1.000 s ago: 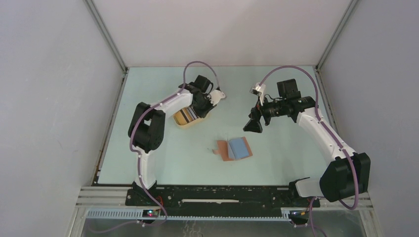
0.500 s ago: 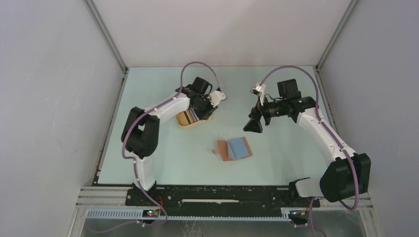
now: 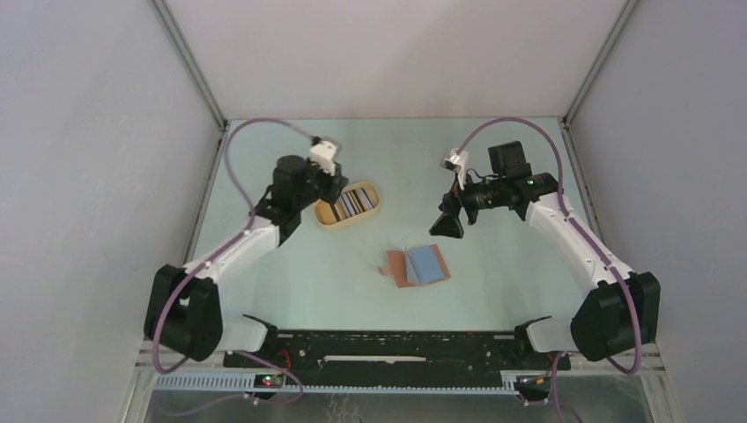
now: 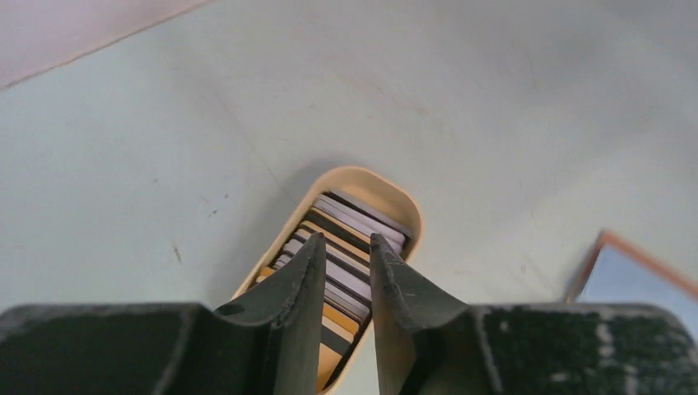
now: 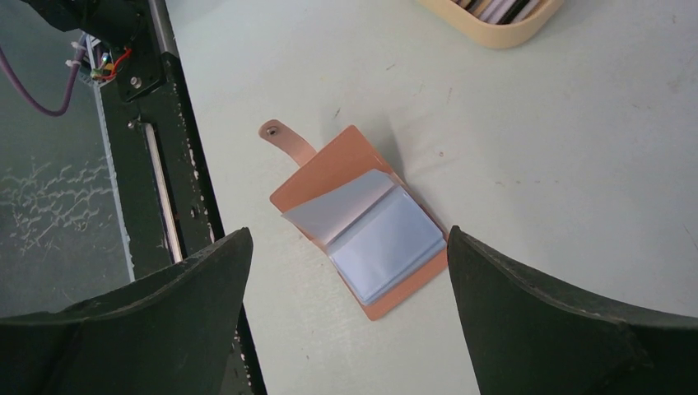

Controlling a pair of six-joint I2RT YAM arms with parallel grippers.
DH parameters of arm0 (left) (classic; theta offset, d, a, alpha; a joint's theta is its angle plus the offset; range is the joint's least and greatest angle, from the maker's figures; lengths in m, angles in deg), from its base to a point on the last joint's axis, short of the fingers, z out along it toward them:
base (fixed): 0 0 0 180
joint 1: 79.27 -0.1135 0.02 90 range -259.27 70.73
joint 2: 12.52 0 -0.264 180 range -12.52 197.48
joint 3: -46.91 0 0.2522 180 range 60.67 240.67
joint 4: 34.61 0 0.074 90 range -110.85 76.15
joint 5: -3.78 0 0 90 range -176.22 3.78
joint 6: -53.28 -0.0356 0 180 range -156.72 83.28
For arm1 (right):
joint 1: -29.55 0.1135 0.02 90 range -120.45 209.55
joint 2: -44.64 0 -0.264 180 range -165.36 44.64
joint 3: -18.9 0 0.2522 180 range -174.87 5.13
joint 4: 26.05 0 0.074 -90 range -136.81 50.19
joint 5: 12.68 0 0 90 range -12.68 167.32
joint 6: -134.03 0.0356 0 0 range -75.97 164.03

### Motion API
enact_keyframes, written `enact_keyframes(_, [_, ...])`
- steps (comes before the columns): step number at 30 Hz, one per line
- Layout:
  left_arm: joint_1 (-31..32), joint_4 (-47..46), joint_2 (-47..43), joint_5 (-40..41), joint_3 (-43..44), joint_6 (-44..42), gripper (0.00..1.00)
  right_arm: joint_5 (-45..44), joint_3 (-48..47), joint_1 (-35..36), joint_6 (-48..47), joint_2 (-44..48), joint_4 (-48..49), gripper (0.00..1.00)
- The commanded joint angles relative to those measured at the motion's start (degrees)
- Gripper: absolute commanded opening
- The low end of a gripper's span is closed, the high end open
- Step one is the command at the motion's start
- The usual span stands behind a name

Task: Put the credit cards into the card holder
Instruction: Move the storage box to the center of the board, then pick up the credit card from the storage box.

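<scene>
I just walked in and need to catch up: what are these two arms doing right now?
Two robot arms are set up to load credit cards into a card holder. The left gripper hangs over the oval tan tray of cards, fingers slightly apart with nothing between them. The right gripper is wide open above the card holder, which lies unfolded on the table, sleeves showing. Neither gripper holds a card.

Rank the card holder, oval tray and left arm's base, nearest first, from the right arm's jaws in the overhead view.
1. card holder: lying open, just near-left of them.
2. oval tray: farther left, cards inside.
3. left arm's base: far left, at the near edge.
</scene>
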Motion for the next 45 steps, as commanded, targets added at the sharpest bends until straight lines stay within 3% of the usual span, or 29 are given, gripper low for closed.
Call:
enact_keyframes(1, [-7.9, -29.4, -5.3, -0.9, -11.0, 28.7, 0.32, -2.6, -3.2, 4.6, 3.6, -2.0, 4.1, 0.97])
enact_keyframes(4, [-12.8, -31.0, -2.7, -5.9, -11.7, 37.0, 0.33, -2.5, -9.9, 7.3, 5.4, -7.6, 2.3, 0.96])
enact_keyframes(12, [-25.3, -39.5, 3.3, -8.5, -18.0, 56.1, 0.33, -7.6, -38.1, 14.5, 11.5, -30.6, -7.2, 0.9])
enact_keyframes(16, [-27.3, -38.6, 4.5, -7.9, -18.9, 59.2, 0.35, -10.7, -50.5, 16.3, 18.0, -41.1, -8.5, 0.9])
enact_keyframes(21, [-27.3, -30.9, 3.7, -4.7, -18.1, 59.9, 0.37, -17.0, -60.4, 18.0, 27.9, -51.0, -7.6, 0.92])
enact_keyframes(29, [-27.0, -24.0, 2.8, -2.0, -19.2, 63.5, 0.38, -19.5, -64.4, 18.8, 36.6, -57.7, -4.2, 0.99])
enact_keyframes(34, [-25.9, -22.7, 4.0, -2.0, -20.5, 65.5, 0.37, -18.5, -66.3, 19.1, 38.7, -60.8, -3.7, 1.0])
enact_keyframes(45, [-24.6, -18.0, 4.2, -2.4, -19.2, 64.8, 0.37, -25.2, -69.5, 20.2, 44.4, -65.1, -2.7, 1.0])
